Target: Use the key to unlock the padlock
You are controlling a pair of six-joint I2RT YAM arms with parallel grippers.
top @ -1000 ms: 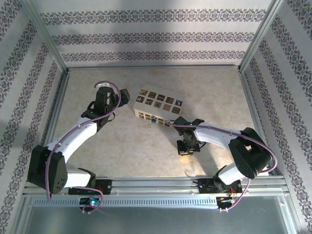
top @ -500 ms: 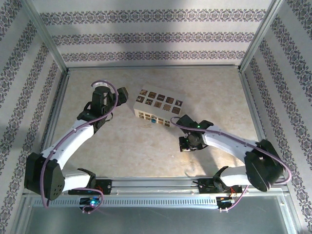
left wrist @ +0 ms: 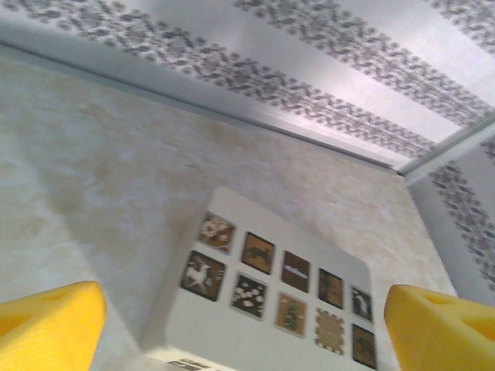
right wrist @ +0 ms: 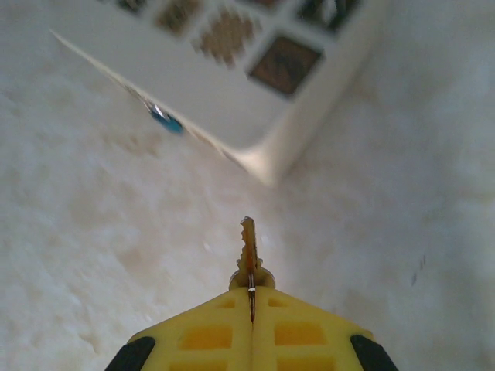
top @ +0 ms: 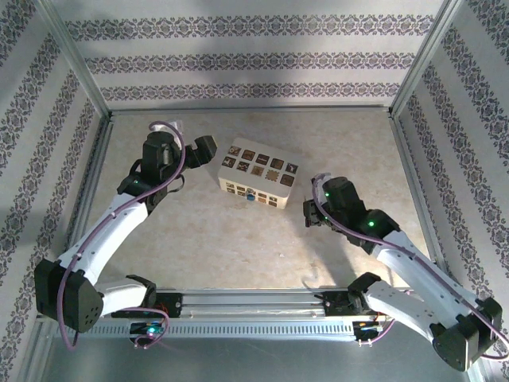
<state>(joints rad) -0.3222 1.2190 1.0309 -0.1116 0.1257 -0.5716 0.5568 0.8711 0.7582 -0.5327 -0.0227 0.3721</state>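
Observation:
The small blue padlock [top: 250, 198] [right wrist: 168, 122] hangs on the near side of the cream box [top: 258, 175] [right wrist: 193, 73] with dark square tiles. My right gripper [top: 311, 212] [right wrist: 251, 297] is shut on the key [right wrist: 248, 251]. The key's blade sticks out past the yellow fingertips and points at the box's near right corner, a short way off. The padlock lies ahead and to the left of the key. My left gripper [top: 203, 151] [left wrist: 246, 340] is open wide near the box's left end, with its yellow fingers [left wrist: 48, 325] high above the table, not touching the box [left wrist: 271, 301].
The box stands in the middle of a beige table [top: 199, 239] fenced by metal rails and patterned walls [top: 254, 56]. Purple cables [top: 179, 171] run along both arms. Bare table lies in front of the box, between the arms.
My right arm has swung out to the right and its gripper, still holding the key, has drawn back right of the box. My left gripper has shifted slightly toward the back.

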